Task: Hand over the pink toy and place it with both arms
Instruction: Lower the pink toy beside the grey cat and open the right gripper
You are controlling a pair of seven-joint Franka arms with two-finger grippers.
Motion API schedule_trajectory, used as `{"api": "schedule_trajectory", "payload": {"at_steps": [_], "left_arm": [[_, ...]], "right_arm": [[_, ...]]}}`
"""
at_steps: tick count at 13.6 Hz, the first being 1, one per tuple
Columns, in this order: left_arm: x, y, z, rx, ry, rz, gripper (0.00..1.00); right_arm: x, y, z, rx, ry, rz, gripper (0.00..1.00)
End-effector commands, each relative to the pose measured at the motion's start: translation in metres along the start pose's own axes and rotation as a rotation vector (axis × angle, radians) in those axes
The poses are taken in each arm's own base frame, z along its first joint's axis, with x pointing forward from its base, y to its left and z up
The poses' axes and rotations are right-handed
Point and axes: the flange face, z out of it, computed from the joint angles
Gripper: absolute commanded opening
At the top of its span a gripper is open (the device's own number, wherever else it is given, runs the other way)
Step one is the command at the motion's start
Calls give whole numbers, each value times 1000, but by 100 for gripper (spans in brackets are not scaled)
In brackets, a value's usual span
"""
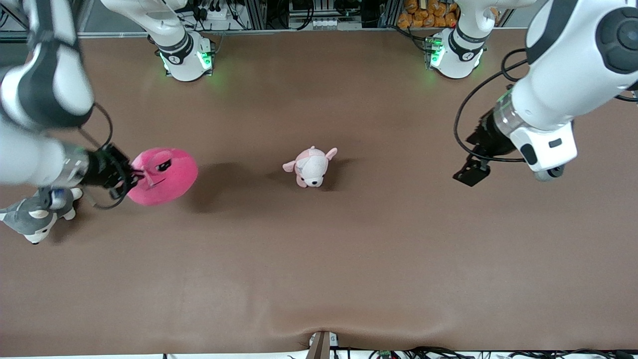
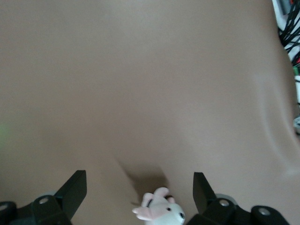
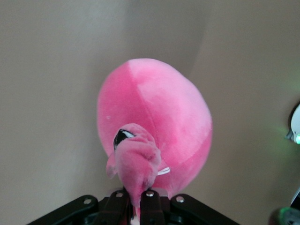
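The brown table [image 1: 319, 279] fills the scene, its cloth bare across the strip nearest the front camera. Above it reach the two white arms — the right arm [image 1: 40, 124] comes down over its own end of the table, and the left arm [image 1: 558, 85] moves over the opposite end.

The pink toy [image 1: 163, 175] is the largest loose thing. It is held up over the table toward the right arm's end, casting a shadow on the cloth beside it. The right gripper [image 1: 133, 177] has its fingers [image 3: 150, 208] pinched narrow on a small fold of plush at the toy's edge, so the round hot-pink body [image 3: 157, 124] bulges away from the jaws.

The left gripper [image 1: 471, 172] moves over the left arm's end of the table, its fingers [image 2: 75, 187] spread wide and empty.

A grey plush dog [image 1: 35, 217] lies at the right arm's end, nearer the front camera than the pink toy. A small pale pink-and-white plush puppy [image 1: 311, 167] sits near the table's middle — well apart from both grippers.
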Motion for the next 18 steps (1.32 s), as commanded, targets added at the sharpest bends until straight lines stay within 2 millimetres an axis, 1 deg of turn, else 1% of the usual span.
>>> {"api": "schedule_trajectory", "payload": {"at_steps": [1, 2, 3, 4, 5, 6, 7, 8, 9, 10, 11, 12, 13, 14, 15, 16, 17, 18], "left_arm": [[28, -23, -9, 51, 16, 114, 100], [38, -33, -16, 61, 16, 145, 100], [41, -39, -18, 73, 14, 165, 100], [39, -47, -27, 75, 19, 188, 100], [42, -55, -31, 83, 20, 221, 100], [50, -67, -36, 83, 25, 249, 100], [51, -74, -36, 89, 27, 278, 100], [51, -79, -39, 89, 31, 297, 100], [53, -82, -41, 89, 30, 311, 100], [51, -86, -46, 85, 34, 348, 100], [50, -90, -51, 86, 36, 410, 100], [51, -94, -54, 91, 34, 463, 100], [61, -100, -57, 95, 29, 489, 100], [68, -106, -62, 91, 30, 520, 100], [71, -110, -65, 92, 28, 567, 100], [77, -113, -65, 97, 22, 602, 100], [79, -119, -71, 92, 24, 631, 100], [81, -122, -73, 90, 24, 665, 100]], "right_arm": [[36, -13, 40, -40, -64, -45, 0], [57, -11, 61, -69, -88, -70, 0], [70, -12, 81, -87, -103, -102, 0], [91, -12, 98, -78, -113, -105, 0], [106, -9, 104, -72, -117, -90, 0], [109, -7, 104, -75, -122, -88, 38], [105, -7, 104, -88, -120, -105, 98], [100, -7, 88, -81, -117, -167, 100], [96, -9, 55, -54, -121, -238, 100], [93, -5, 25, -48, -138, -271, 100], [81, -5, -12, -24, -126, -302, 100], [69, -3, -40, -4, -114, -333, 100], [54, -1, -61, 13, -97, -362, 100], [28, 0, -90, 57, -61, -413, 100], [9, 8, -112, 79, -39, -496, 100], [-8, 24, -136, 80, -23, -624, 100], [-18, 40, -157, 94, 0, -750, 100], [-25, 54, -170, 95, 13, -836, 100]]}}
